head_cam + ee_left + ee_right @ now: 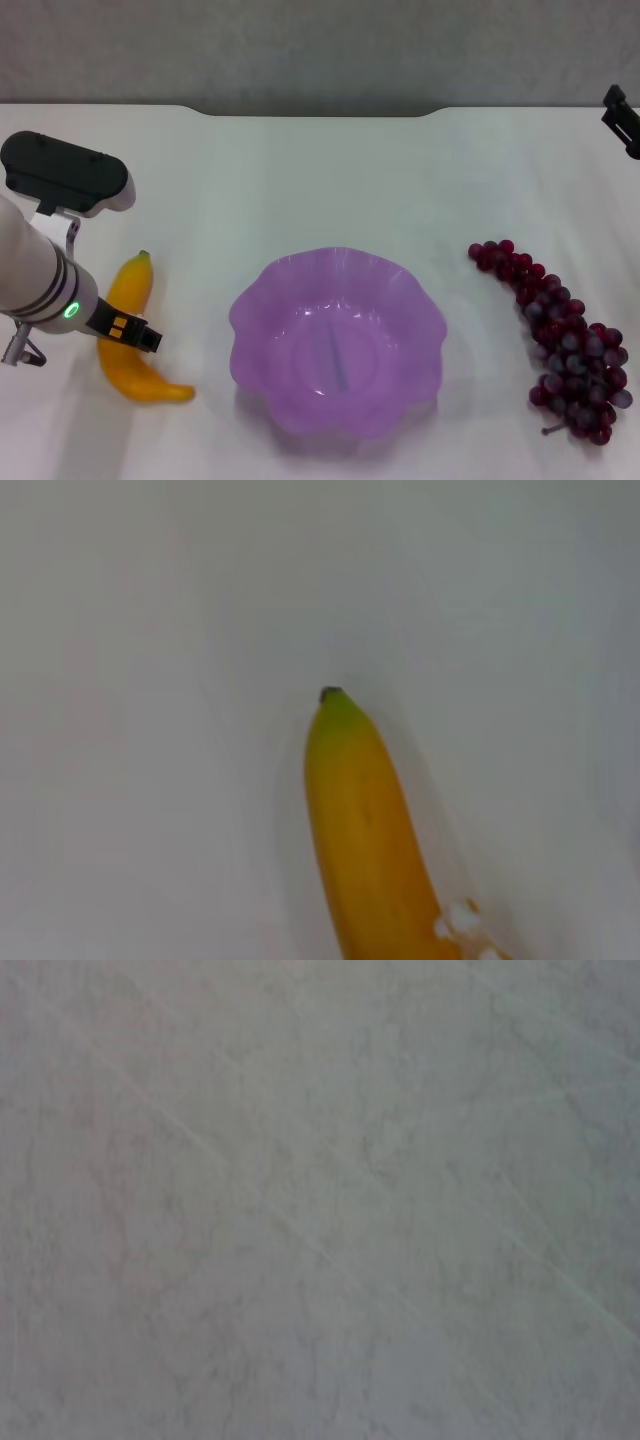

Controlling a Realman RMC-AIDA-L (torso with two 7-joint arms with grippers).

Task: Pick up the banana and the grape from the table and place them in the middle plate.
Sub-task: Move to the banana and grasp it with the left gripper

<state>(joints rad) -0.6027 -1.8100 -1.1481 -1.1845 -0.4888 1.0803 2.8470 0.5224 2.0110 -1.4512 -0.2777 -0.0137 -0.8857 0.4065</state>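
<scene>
Hovering my left gripper (125, 330) over the middle of the banana (128, 300), low and close to the fruit. Cannot tell from the head view whether my fingers are wide or narrow; only the dark tip of the tool shows across the yellow skin, and my own wrist view shows no fingers.

Banana: lies flat on the table (320, 170), on my left side, just beside the middle plate (337, 345) but apart from its wavy rim. Long axis runs away from me and toward me, stem end far, blunt end curling in toward the plate near my body. Left wrist view confirms it: greenish stem tip up the frame, body running down and out of it, small white mark on the flank.

Key relation: the banana's length runs roughly across my forearm line, and the fingers ought to close across its width, one each side of the belly. Judgement only: a grip at mid-length should balance it; nearer either end and it would likely tip.

Grape (560, 340): long bunch to the right of the plate, also lying fore-and-aft. My right gripper (622, 118) is parked at the back right edge, nearer that bunch; its finger state I cannot tell. Right wrist view shows only a bare grey wall.

Plate holds nothing yet.
</scene>
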